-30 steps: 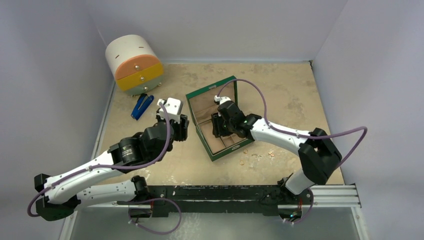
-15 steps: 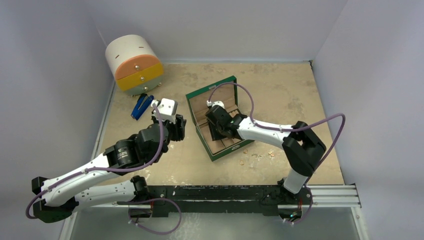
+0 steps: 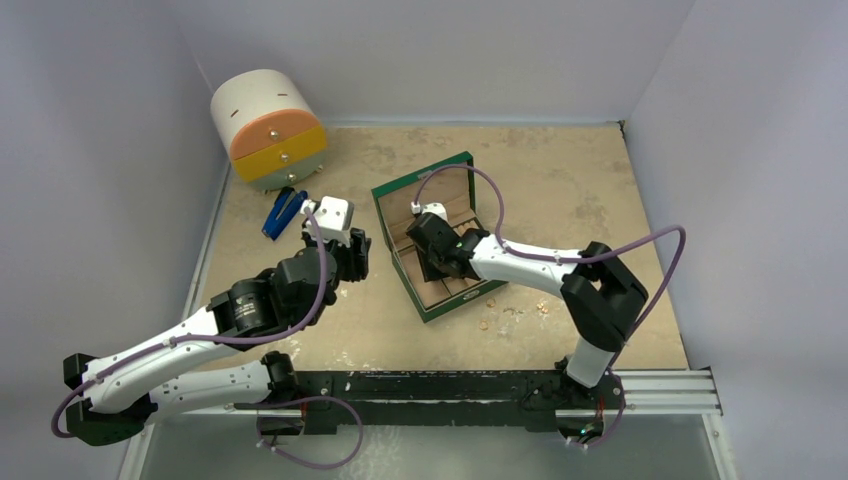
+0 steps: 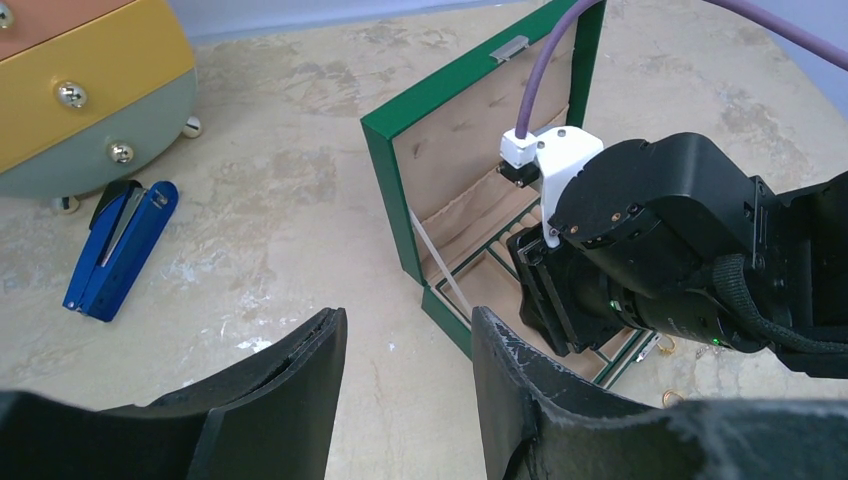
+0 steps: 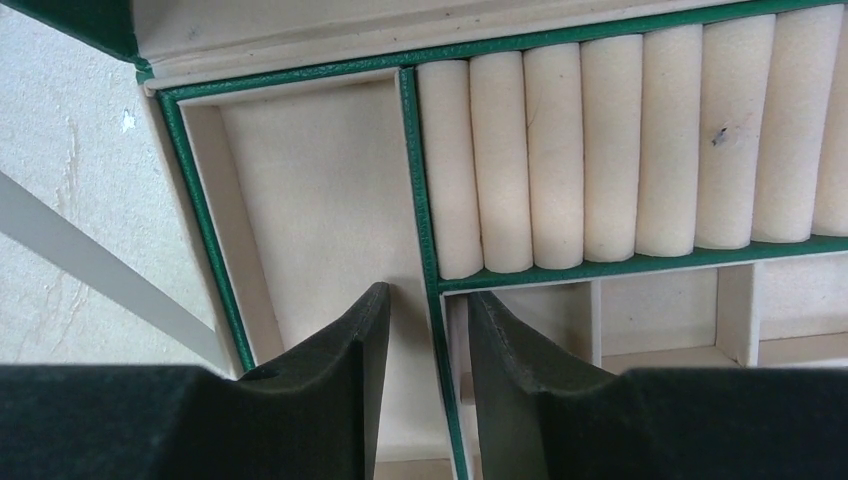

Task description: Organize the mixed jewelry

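Note:
The open green box point(image 3: 447, 167) stands mid-table, its lid upright. My right gripper point(image 3: 427, 264) is down inside it, open and empty. In the right wrist view the right gripper point(image 5: 428, 300) straddles the green divider point(image 5: 416, 180) between a large bare compartment point(image 5: 320, 200) and small cells; cream ring rolls point(image 5: 620, 140) lie beyond. Tiny gold jewelry point(image 3: 543, 307) lies loose on the table right of the box. A gold ring point(image 4: 669, 397) also shows in the left wrist view. My left gripper point(image 3: 352, 262) hovers left of the box, open and empty point(image 4: 408, 320).
A blue-handled tool point(image 3: 283, 212) lies at the back left, also in the left wrist view point(image 4: 120, 245). A round cabinet with orange and yellow drawers point(image 3: 268, 130) stands behind it. The right arm's purple cable point(image 3: 480, 180) arcs over the box. Walls close three sides.
My right gripper has moved deeper into the green box. My left gripper has drawn back a little to the left. My right gripper closed a little in the last half second.

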`<action>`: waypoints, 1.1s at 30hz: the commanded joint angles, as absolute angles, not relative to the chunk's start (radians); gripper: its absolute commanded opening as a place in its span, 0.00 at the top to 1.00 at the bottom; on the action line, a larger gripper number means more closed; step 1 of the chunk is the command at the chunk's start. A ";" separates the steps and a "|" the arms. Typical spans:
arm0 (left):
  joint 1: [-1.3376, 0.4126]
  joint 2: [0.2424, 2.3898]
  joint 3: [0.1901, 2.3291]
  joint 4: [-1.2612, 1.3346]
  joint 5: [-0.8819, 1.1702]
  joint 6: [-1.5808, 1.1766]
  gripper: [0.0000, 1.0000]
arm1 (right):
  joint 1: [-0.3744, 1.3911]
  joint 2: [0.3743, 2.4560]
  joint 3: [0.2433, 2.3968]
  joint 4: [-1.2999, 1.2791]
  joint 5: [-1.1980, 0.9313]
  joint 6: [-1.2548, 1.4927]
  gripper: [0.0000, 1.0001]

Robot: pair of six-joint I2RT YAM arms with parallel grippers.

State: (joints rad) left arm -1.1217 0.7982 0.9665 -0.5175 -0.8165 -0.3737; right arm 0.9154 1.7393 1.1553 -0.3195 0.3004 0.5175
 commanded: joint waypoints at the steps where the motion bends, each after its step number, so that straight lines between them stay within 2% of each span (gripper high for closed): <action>1: -1.123 0.788 0.960 -0.496 -0.840 -0.367 0.51 | 0.922 1.735 1.180 -0.328 0.298 0.555 0.63; 12: -1.123 0.799 0.962 -0.498 -0.839 -0.371 0.52 | 0.922 1.540 1.162 -0.383 0.314 0.564 0.60; 21: -1.123 0.803 0.963 -0.503 -0.871 -0.380 0.54 | 0.905 1.305 1.074 -0.450 0.468 0.548 0.57; 33: -1.114 0.813 0.965 -0.502 -0.894 -0.382 0.54 | 0.628 1.081 0.896 -0.465 0.493 0.504 0.53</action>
State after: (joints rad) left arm -1.1213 0.8089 0.9665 -0.5179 -0.8722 -0.3756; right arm 0.7116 1.1252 0.9371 -0.4740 0.4591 0.5320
